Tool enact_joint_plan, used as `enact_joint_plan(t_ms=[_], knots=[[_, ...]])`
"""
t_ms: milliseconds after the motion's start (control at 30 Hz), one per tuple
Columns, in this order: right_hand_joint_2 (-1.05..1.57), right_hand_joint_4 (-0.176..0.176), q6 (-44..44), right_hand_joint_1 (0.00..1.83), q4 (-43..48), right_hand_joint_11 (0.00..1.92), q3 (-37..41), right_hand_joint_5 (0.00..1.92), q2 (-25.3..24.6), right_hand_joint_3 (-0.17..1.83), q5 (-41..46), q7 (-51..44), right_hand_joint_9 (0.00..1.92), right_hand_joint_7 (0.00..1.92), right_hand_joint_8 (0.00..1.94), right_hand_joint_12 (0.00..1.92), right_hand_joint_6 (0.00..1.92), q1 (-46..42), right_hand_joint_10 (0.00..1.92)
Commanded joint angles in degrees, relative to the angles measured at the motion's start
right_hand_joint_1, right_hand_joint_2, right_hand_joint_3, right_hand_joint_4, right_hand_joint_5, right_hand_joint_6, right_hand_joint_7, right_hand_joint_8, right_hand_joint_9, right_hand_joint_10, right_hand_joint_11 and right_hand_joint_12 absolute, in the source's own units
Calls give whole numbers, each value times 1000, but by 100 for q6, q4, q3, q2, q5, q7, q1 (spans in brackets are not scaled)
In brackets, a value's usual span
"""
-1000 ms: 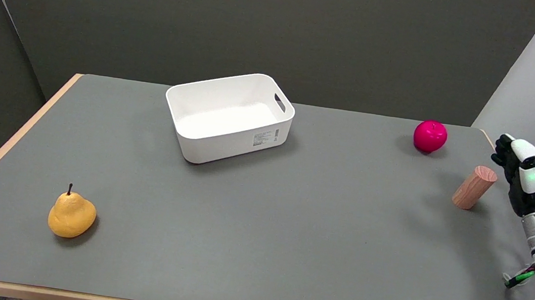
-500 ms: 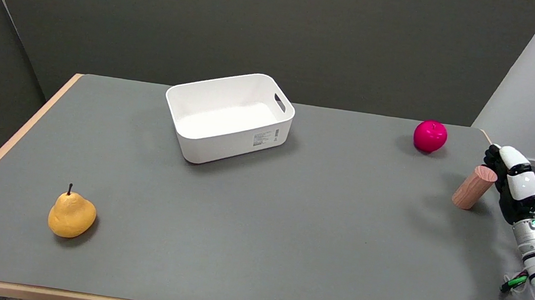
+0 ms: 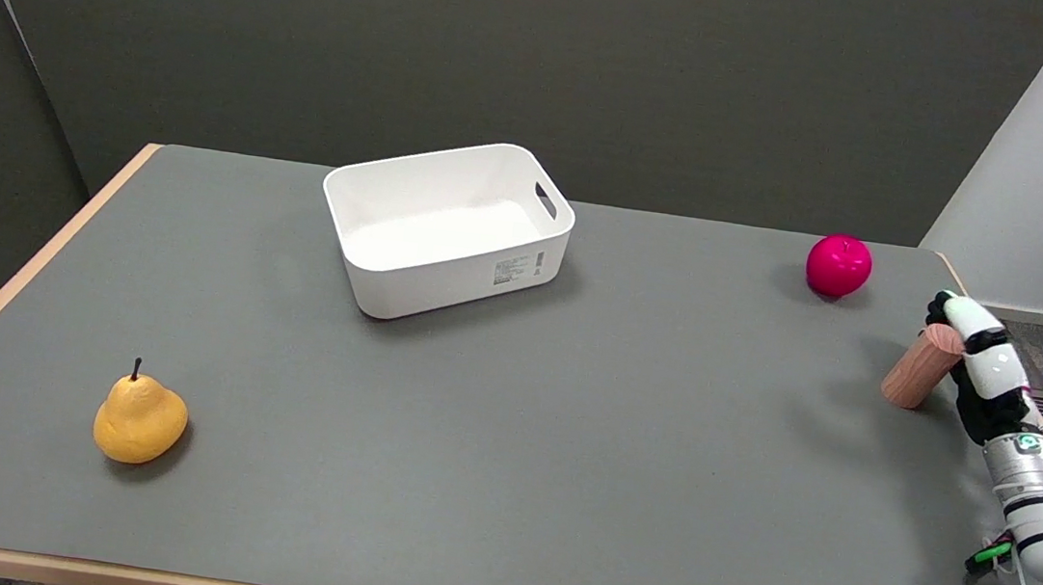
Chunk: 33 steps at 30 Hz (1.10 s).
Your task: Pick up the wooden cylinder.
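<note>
One wooden cylinder (image 3: 919, 368) stands on the gray counter (image 3: 567, 414), near its right edge, and it looks tilted from here. My right hand (image 3: 979, 370) is right beside it, on its right side. My fingers (image 3: 951, 313) touch the top of the cylinder. I cannot tell if my hand grips it yet. A pink apple (image 3: 838, 265) sits a bit behind the cylinder. A white bin (image 3: 447, 227) is farther left, at the back. A yellow pear (image 3: 139, 418) sits far off at the front left.
</note>
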Motion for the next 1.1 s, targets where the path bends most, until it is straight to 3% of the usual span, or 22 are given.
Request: enact_joint_plan(t_ms=[33, 400, 1100], knots=[[622, -163, 86, 311, 5, -1, -84, 103, -52, 832, -42, -7, 48, 117, 247, 817, 336, 26, 492], [618, -162, 182, 415, -27, -1, -83, 93, -20, 841, -50, -47, 43, 102, 252, 832, 331, 74, 485], [647, -160, 54, 881, -27, -1, -98, 81, 4, 984, -114, -55, 40, 91, 260, 888, 346, 186, 487]])
